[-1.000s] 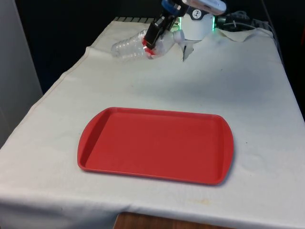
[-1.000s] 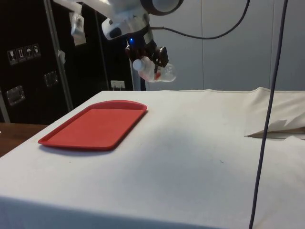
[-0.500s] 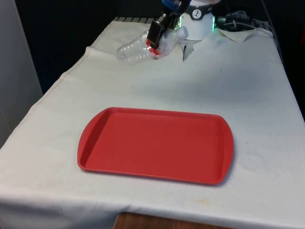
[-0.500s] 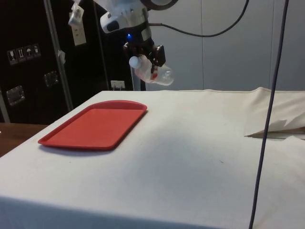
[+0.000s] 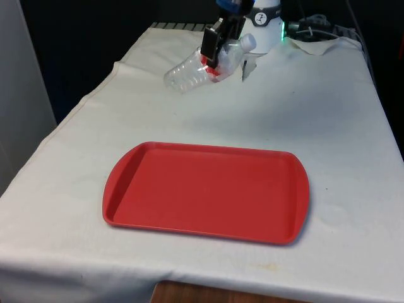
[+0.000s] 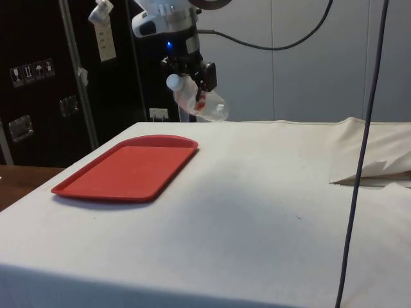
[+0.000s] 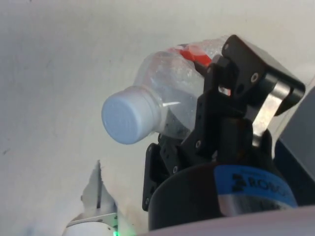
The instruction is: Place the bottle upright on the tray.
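Gripping one bottle, one tray

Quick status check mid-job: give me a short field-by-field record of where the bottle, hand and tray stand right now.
bottle: clear plastic, white cap, red label; held in the air, tilted, cap end higher
hand: shut on the bottle near its label, above the far part of the table
tray: red, nothing on it, flat on the white cloth, nearer the camera than the bottle in the front view
task state: bottle not yet over the tray, not yet upright
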Motion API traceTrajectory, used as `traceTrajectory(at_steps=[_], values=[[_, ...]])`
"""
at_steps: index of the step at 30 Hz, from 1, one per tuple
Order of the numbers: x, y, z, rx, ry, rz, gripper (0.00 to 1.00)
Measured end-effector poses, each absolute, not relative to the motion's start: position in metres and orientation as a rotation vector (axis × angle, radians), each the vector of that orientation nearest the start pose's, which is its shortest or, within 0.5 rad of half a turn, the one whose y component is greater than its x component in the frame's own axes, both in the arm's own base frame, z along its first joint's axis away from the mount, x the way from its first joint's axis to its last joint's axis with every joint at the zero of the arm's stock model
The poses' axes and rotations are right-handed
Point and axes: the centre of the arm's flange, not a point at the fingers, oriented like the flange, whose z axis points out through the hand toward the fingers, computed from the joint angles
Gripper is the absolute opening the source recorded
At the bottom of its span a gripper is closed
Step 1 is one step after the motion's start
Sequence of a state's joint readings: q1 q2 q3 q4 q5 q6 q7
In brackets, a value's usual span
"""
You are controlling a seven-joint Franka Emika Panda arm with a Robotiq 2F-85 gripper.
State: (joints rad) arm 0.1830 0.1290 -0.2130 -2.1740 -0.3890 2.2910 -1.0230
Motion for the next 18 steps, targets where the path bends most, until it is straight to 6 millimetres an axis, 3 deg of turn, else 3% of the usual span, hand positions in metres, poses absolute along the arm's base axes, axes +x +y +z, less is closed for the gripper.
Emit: traceTrajectory(at_steps=[18], values=[[0.5582,-0.0237,0.3379,-2.746,-1.916,0.090,0.32]])
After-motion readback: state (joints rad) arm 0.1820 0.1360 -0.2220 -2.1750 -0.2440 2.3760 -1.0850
